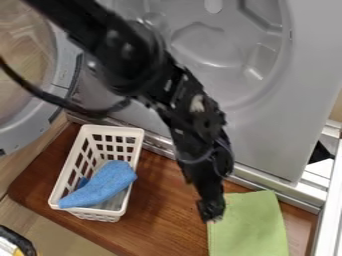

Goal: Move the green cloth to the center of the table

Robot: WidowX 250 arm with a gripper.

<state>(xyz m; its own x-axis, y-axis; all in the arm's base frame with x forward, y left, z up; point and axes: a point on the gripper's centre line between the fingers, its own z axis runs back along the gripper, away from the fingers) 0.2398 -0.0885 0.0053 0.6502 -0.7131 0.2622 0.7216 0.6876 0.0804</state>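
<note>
Seeing the green cloth (247,227) lying flat on the wooden table (163,200), to the right of the white basket (110,128), running out past the bottom of the view. Seeing the black gripper (211,212) hanging to the right of the basket, by the green cloth's left edge; not being able to tell touching from hovering, nor whether apart or together. Finding a blue cloth (103,185) resting in the basket and lying over its near rim. Noticing the table's left edge running near the basket, and wood showing between the basket and the green cloth. Noticing the grey machine (267,135) standing behind the basket, its round door (20,127) standing open to the basket's upper left
</note>
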